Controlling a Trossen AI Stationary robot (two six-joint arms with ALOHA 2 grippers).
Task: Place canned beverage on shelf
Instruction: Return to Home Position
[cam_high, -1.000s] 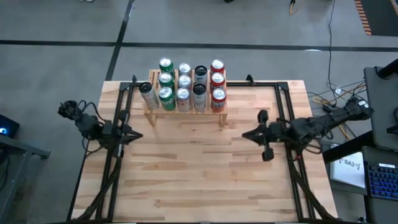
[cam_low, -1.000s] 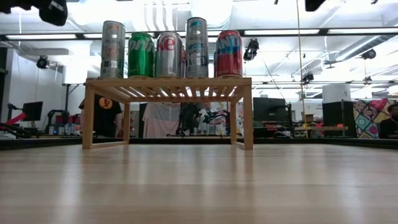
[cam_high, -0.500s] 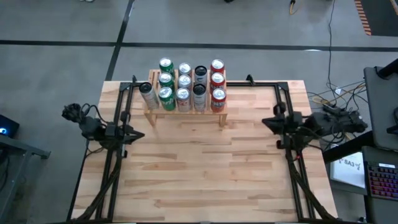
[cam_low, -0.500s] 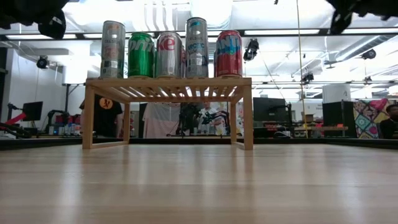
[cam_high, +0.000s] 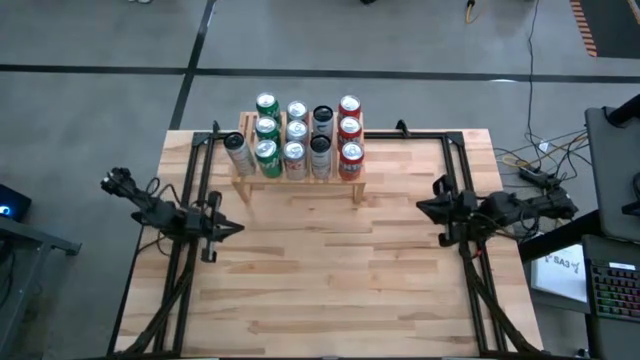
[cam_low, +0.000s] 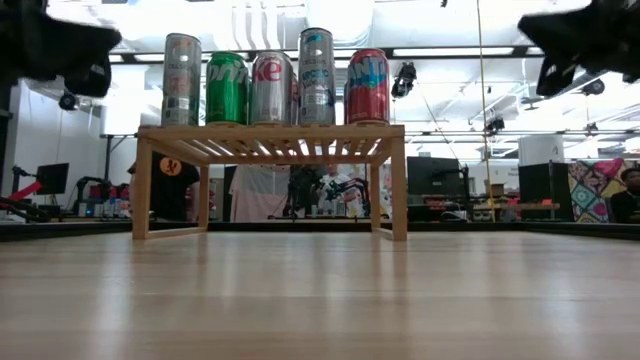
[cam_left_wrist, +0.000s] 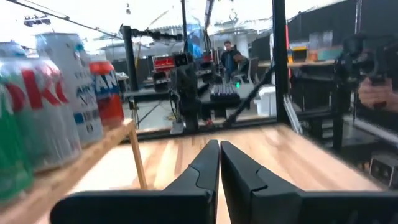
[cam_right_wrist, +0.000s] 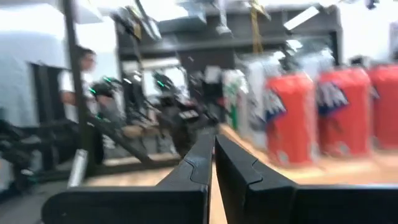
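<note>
Over at the right edge of the tabletop (cam_high: 320, 280), my right gripper (cam_high: 430, 208) had drawn back from the spot farther out over the planks where it hung a second earlier. It now sat folded close to its frame. My left gripper (cam_high: 228, 228), on the opposite edge, had moved lower. Both were well apart from the shelf (cam_high: 300, 182). Seen from each wrist, my fingers stood almost together with only a thin slit between them and nothing held, on the left as on the right. None of the cans had moved over that second, so I judged the placing finished and this retreat simply the trip back to rest. The shelf stood at the far side of the tabletop and carried every can in view. From above I counted twelve: a lone silver can (cam_high: 236, 150) at the left end, then a file of three green cans (cam_high: 267, 155), three silver cans (cam_high: 293, 153), two dark-topped cans (cam_high: 319, 147) and three red cans (cam_high: 350, 153) at the right end. From table height the front row stood upright and shoulder to shoulder on the slats, the tall slim can (cam_low: 316, 76) rising above its neighbours. Beneath the slatted top the space was open, with no can under it, and no can stood on the planks off the shelf.
</note>
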